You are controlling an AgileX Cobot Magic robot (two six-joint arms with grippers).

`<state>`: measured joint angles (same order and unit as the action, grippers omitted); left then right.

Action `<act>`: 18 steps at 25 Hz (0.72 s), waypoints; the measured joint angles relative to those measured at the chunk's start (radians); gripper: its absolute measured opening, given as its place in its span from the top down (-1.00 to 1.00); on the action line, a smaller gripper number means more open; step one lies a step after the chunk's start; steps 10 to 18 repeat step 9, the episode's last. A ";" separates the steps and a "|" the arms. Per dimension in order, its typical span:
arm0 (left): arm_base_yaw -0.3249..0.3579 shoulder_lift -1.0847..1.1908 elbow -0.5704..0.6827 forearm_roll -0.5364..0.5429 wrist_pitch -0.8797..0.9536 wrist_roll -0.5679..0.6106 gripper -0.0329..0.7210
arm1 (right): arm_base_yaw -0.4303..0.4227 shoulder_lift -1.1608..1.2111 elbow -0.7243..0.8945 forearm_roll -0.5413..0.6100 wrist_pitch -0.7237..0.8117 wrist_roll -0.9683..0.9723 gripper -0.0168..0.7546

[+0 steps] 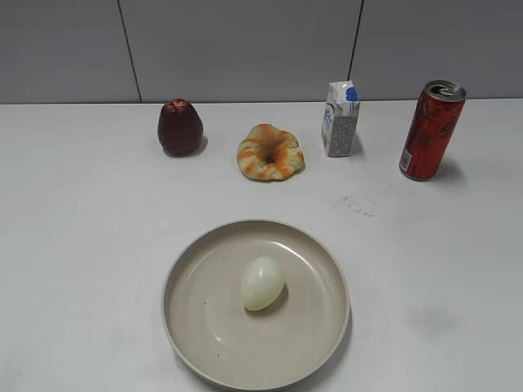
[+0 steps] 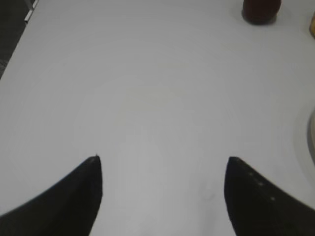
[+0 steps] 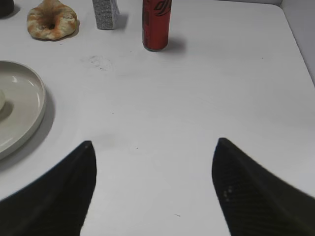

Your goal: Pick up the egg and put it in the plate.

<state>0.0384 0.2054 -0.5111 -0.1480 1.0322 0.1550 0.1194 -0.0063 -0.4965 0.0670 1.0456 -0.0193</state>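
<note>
Exterior view: one egg [image 1: 262, 283] in one plate [image 1: 194, 322].

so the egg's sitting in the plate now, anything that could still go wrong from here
The egg lies loose on its side near the middle of the plate, so a bump could roll it toward the raised rim. Both end effectors, left and right, are open and empty over bare table; the right is well clear of the plate's edge.

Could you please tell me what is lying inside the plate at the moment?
Only the egg lies in the plate, near its middle, on its side. The patch of dish directly under it is covered.
</note>
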 joint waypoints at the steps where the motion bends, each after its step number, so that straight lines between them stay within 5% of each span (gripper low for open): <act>1: 0.000 -0.023 0.000 0.000 0.000 0.000 -0.65 | 0.000 0.000 0.000 0.000 0.000 0.000 -0.48; 18: 0.000 -0.192 0.008 0.000 0.001 0.001 -0.65 | 0.000 0.000 0.000 0.000 0.000 0.000 -0.48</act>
